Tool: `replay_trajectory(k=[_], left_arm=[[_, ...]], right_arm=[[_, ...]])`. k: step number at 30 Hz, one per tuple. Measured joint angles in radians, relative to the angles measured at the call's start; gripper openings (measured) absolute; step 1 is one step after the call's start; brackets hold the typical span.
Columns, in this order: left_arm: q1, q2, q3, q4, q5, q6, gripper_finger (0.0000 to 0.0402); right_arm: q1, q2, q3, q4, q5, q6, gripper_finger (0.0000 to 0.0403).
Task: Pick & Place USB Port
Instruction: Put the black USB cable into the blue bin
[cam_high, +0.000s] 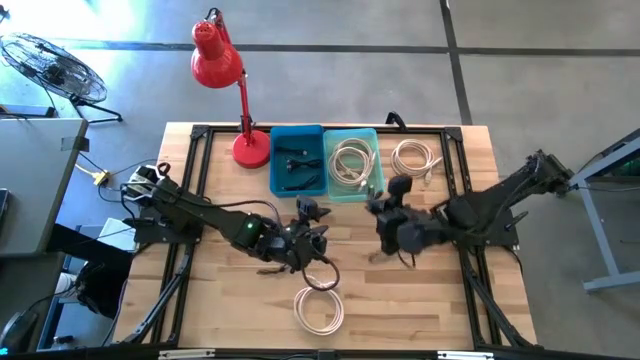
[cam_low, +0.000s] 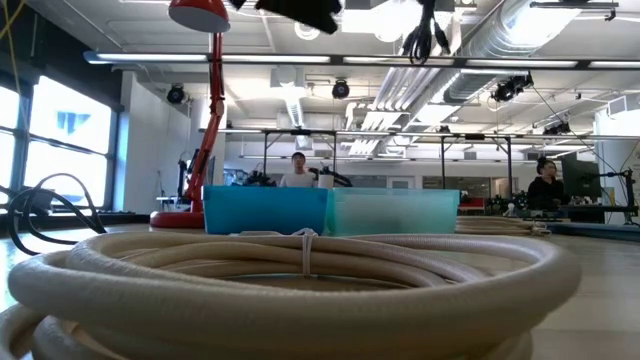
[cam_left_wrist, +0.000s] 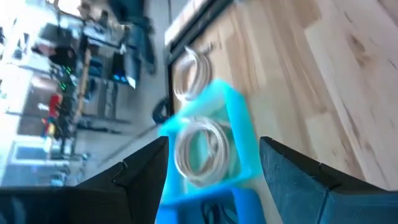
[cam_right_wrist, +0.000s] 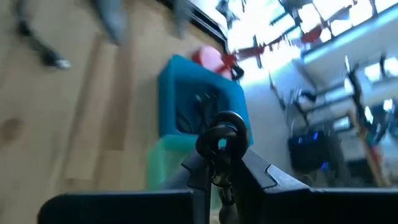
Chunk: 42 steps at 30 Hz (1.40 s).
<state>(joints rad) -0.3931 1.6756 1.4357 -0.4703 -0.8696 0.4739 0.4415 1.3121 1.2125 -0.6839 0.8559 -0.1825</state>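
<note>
My right gripper (cam_high: 380, 212) hangs above the table's middle, just in front of the teal bin (cam_high: 352, 163), and is shut on a black USB cable (cam_right_wrist: 222, 138). In the low view the cable's strands (cam_low: 424, 38) dangle high over the table. My left gripper (cam_high: 318, 236) stands open close by on the left, with nothing between its fingers (cam_left_wrist: 146, 177). Another black cable (cam_high: 322, 277) lies on the wood below it. The blue bin (cam_high: 297, 160) holds black cables, the teal one white coils. My right gripper pinches a bent loop of the black cable (cam_right_wrist: 219, 152) between its two fingers. The loop sticks out beyond the fingertips. The fingers slant downward toward the bins at the table's far side. The rest of the cable hangs below them, clear of the table.
A white coiled cable (cam_high: 318, 308) lies near the front edge and fills the low view (cam_low: 300, 280). Another white coil (cam_high: 415, 158) rests right of the teal bin. A red desk lamp (cam_high: 225, 85) stands at the far left.
</note>
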Motion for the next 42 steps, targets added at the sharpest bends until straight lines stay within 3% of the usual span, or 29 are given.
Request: replay_trajectory(k=[10, 22, 28, 35, 39, 42], left_arm=[[0.0, 0.0, 0.0, -0.271, 0.028, -0.252, 0.0248], [0.0, 0.0, 0.0, -0.469, 0.03, -0.419, 0.0248], [0.0, 0.0, -0.002, -0.49, -0.037, -0.424, 0.0248], [0.0, -0.001, -0.001, -0.462, -0.169, -0.398, 0.0248], [0.0, -0.001, 0.0, -0.393, -0.121, -0.393, 0.0248], [0.0, -0.001, 0.0, -0.239, -0.049, -0.289, 0.0248]], right_arm=[[-0.382, -0.073, 0.0, -0.042, -0.287, 0.054, 0.0029], [-0.526, -0.041, 0.0, 0.202, -0.765, -0.075, 0.0029], [-0.507, -0.027, 0.0, 0.187, -0.881, -0.066, 0.0029], [-0.365, -0.027, 0.0, 0.185, -0.92, -0.06, 0.0029], [-0.281, -0.027, 0.0, 0.227, -0.921, -0.069, 0.0029], [-0.227, -0.027, 0.0, 0.238, -0.921, -0.082, 0.0029]])
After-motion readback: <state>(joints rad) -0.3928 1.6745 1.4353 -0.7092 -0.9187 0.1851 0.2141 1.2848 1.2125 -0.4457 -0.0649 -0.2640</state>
